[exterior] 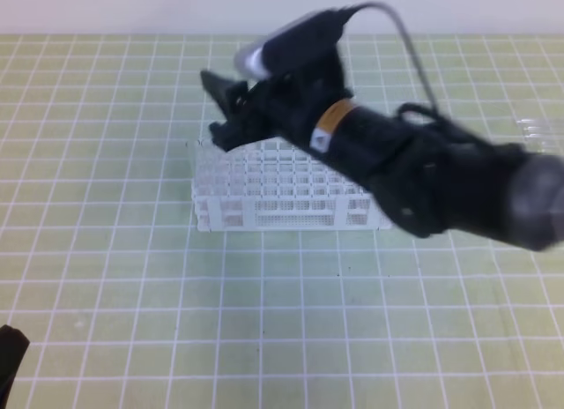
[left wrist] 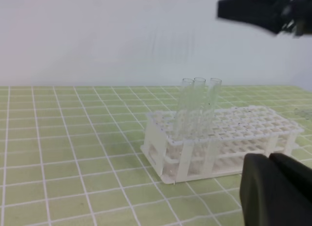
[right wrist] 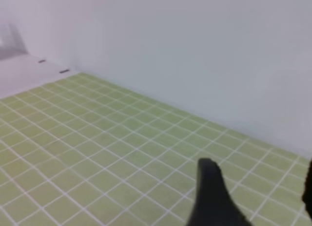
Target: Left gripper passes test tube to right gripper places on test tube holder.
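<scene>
- the right gripper [exterior: 220, 105] hangs above the back left corner of the test tube holder [exterior: 282, 197]; its two black fingers stand apart with nothing between them, and the right wrist view shows two bare fingers [right wrist: 212, 197] over the green gridded mat [exterior: 106, 277].
- the test tube [left wrist: 186, 106] appears to stand in the holder already, as one of three clear tubes grouped upright near one end of the rack in the left wrist view; i cannot tell which of the three is the one just handled, since they look alike.
- the left gripper [left wrist: 273, 192] sits low, well apart from the rack, with only its dark fingers at the frame's lower edge; they lie pressed together with no gap and carry nothing.
- judging from this, the step in hand is the release and retreat: the tube looks seated and the right claw is clear of it.
- to do it well, lift the right claw straight up before swinging sideways, so a finger does not clip the tube rims, which stick up above the lattice.
- keep the fingers spread wide until they are above the rims.
- risk: a sideways brush could tilt the tubes or drag the light rack across the mat.
</scene>
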